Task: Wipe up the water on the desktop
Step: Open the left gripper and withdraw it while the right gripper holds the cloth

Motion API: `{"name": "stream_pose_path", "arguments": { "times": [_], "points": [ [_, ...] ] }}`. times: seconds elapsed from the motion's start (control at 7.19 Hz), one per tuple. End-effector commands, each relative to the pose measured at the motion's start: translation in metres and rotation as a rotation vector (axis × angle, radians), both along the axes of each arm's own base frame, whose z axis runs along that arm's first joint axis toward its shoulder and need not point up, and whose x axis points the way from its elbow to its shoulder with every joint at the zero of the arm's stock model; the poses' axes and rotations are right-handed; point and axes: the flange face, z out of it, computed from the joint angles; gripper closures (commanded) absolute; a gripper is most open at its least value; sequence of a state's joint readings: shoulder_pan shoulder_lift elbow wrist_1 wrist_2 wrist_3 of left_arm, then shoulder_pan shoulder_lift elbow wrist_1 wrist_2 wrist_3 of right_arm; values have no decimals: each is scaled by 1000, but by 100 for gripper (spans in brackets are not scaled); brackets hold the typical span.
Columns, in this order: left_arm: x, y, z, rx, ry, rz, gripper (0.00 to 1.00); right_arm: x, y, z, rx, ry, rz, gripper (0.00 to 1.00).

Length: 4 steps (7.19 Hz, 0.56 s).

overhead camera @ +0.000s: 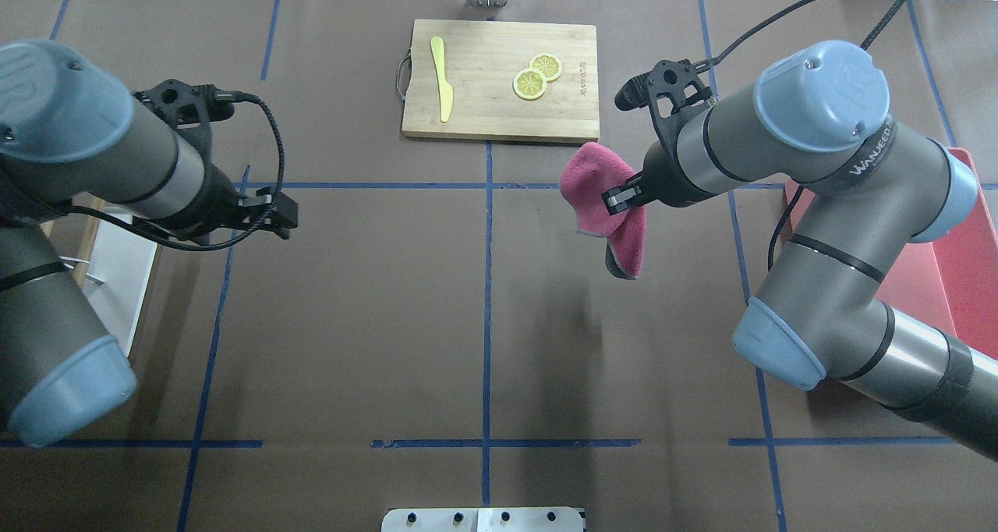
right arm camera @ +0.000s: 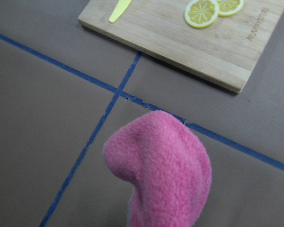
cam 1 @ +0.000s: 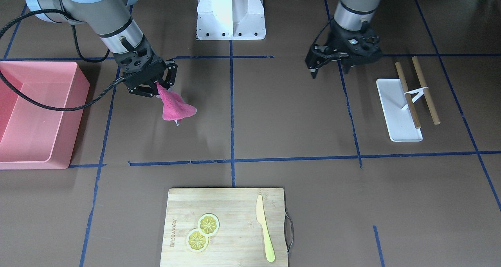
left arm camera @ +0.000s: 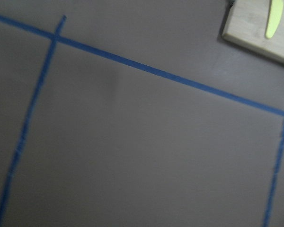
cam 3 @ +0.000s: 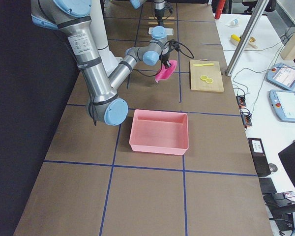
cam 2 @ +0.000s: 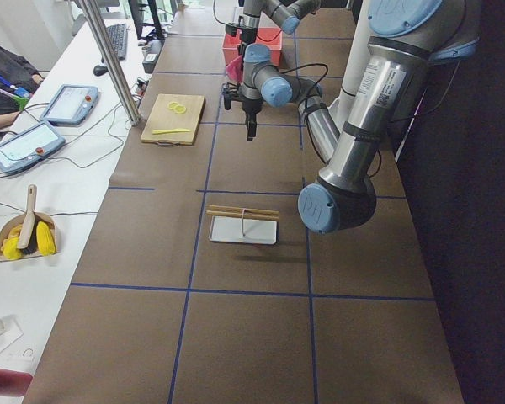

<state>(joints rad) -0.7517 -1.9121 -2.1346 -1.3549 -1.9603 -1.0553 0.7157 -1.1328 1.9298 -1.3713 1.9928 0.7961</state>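
The brown desktop point(cam 1: 289, 114) with blue tape lines fills the views; it also shows in the overhead view point(overhead camera: 374, 306). I cannot make out any water on it. My right gripper point(cam 1: 158, 85) is shut on a pink cloth point(cam 1: 177, 107) and holds it hanging above the desktop, apart from the surface. In the overhead view the right gripper point(overhead camera: 620, 198) and the cloth point(overhead camera: 600, 189) are just short of the cutting board. The cloth point(right arm camera: 165, 165) fills the lower right wrist view. My left gripper point(cam 1: 330, 71) hovers open and empty over bare desktop; it also shows in the overhead view point(overhead camera: 265, 220).
A bamboo cutting board point(cam 1: 231, 204) with two lemon slices point(cam 1: 202, 231) and a yellow knife point(cam 1: 265, 233) lies at the far edge. A pink bin point(cam 1: 74, 102) stands on my right. A white tray point(cam 1: 393, 102) with two brown sticks point(cam 1: 426, 91) lies on my left.
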Motion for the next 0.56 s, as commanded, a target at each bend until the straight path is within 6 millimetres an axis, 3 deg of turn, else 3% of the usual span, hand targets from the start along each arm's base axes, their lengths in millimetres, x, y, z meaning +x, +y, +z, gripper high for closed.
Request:
{"name": "stream_pose_path", "arguments": {
  "times": [0.0, 0.14, 0.42],
  "points": [
    [-90, -19, 66, 108, -58, 202, 0, 1, -1, 8, -278, 41, 114, 100],
    [-146, -24, 108, 132, -58, 273, 0, 3, -2, 13, -319, 88, 125, 100],
    [-239, -39, 191, 123, -41, 323, 0, 5, -1, 25, -380, 166, 136, 100]
  ]
}}
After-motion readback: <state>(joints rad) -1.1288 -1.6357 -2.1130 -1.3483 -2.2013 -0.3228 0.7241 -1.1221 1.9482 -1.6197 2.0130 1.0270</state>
